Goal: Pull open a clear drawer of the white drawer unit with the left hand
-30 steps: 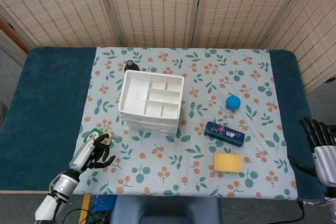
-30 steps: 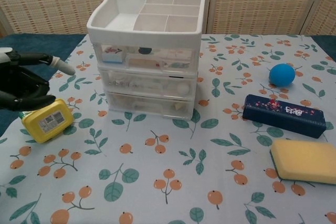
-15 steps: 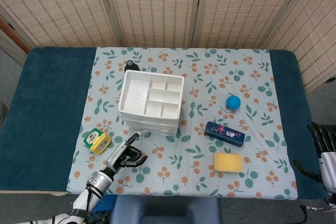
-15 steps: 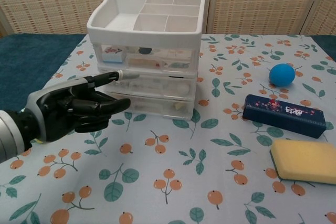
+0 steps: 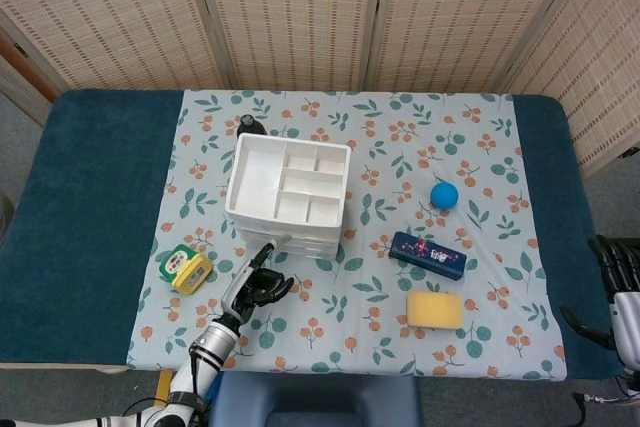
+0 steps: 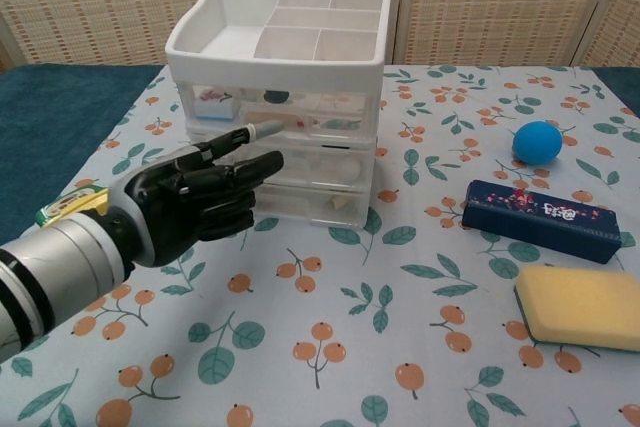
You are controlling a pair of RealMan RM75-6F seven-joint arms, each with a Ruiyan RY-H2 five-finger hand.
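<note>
My left hand (image 6: 205, 202), fingers curled, one extended, grasps nothing; a pull could drag the light white drawer unit (image 6: 285, 97) forward.

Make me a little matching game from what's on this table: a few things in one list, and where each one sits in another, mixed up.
Things:
1. blue ball
2. yellow sponge
3. left hand
4. yellow tub

Places:
A. at the front of the white drawer unit
B. near table edge, right of the unit
C. left of the unit's front
D. beyond the dark blue box

Pairs: 1-D, 2-B, 3-A, 4-C
</note>
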